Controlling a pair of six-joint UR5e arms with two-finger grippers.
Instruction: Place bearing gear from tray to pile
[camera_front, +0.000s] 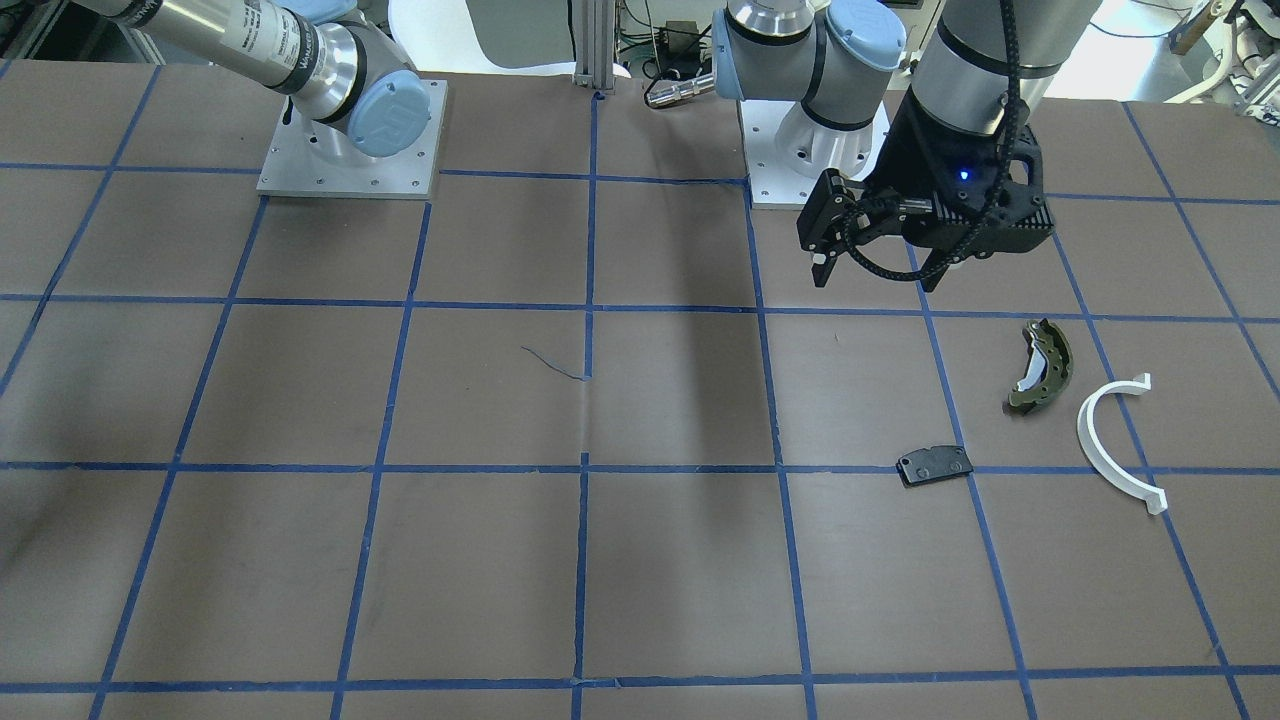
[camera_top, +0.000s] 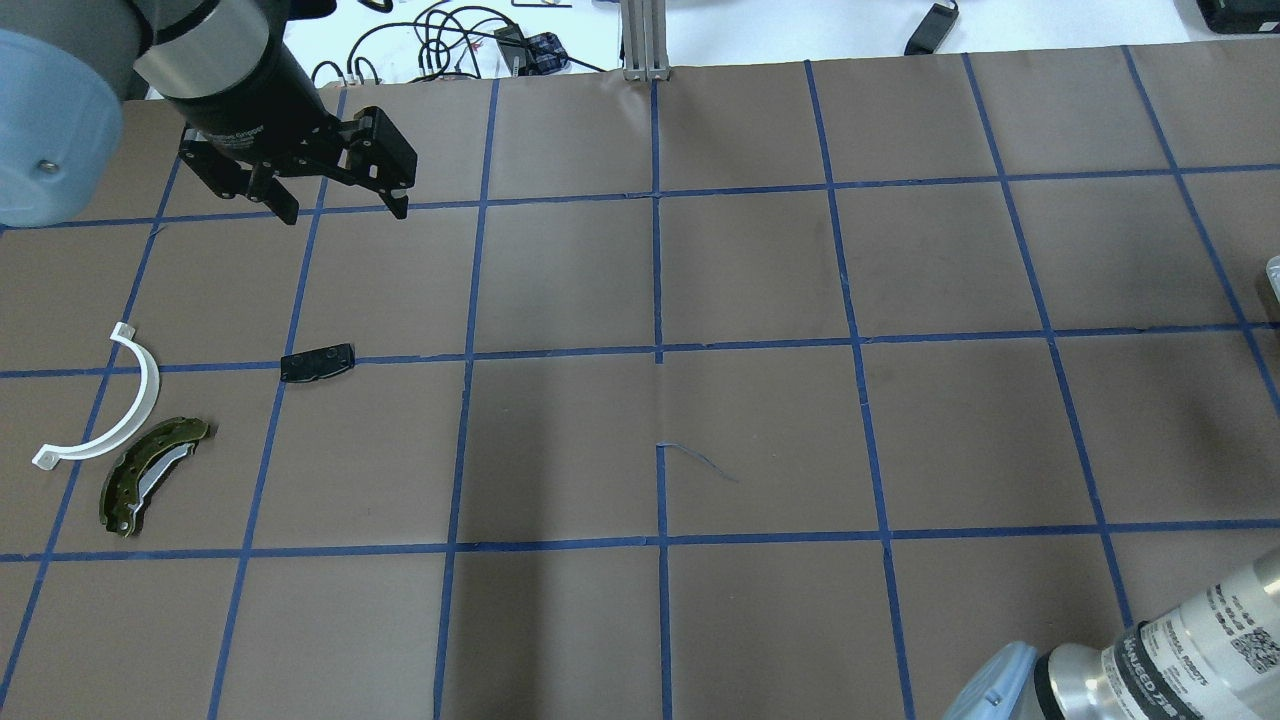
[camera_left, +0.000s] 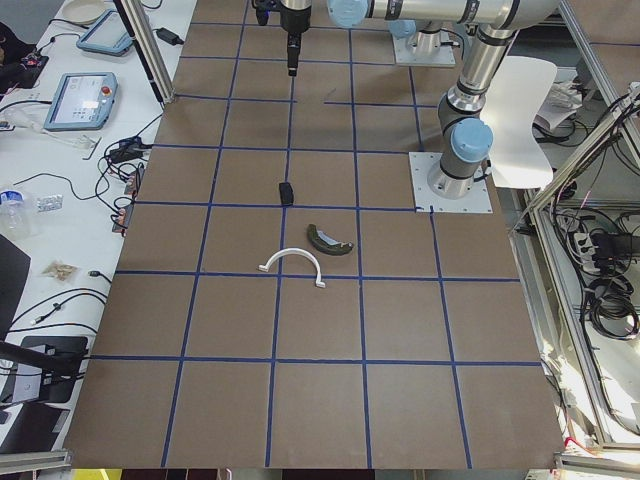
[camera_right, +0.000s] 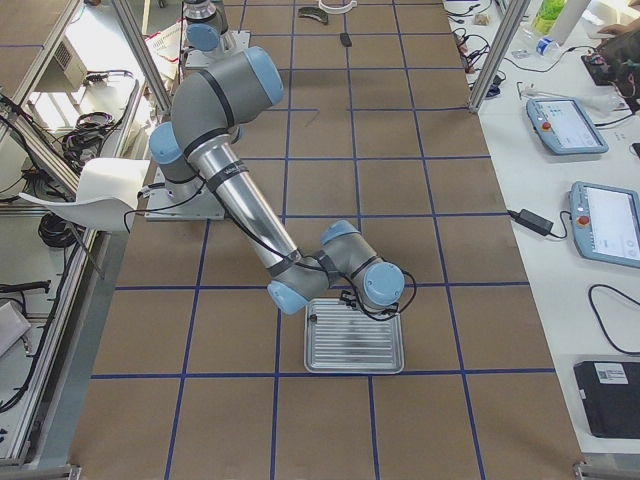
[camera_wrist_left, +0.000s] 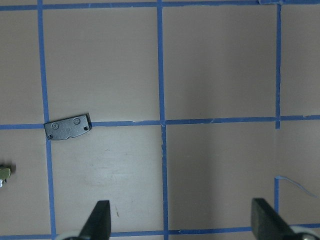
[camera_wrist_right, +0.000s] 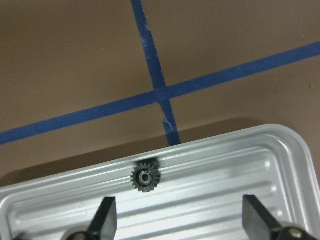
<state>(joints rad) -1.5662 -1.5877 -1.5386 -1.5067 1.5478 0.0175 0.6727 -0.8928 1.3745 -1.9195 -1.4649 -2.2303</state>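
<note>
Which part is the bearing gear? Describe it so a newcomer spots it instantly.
Find the ribbed silver metal tray beneath the right arm. The small dark toothed metal gear lies close by its rim. It is the only round, toothed part in view.

Brown worktop (camera_top: 760, 280) gridded in blue tape, a loose blue strand (camera_top: 700, 461) near its middle, white chair (camera_left: 525, 110) alongside, teach pendant (camera_right: 567, 125) and tangled cables (camera_top: 450, 35) on side benches

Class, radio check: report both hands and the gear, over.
Left hand open, empty. Right hand open over tray. Gear lies in tray, ungripped, nothing blocking it.
</note>
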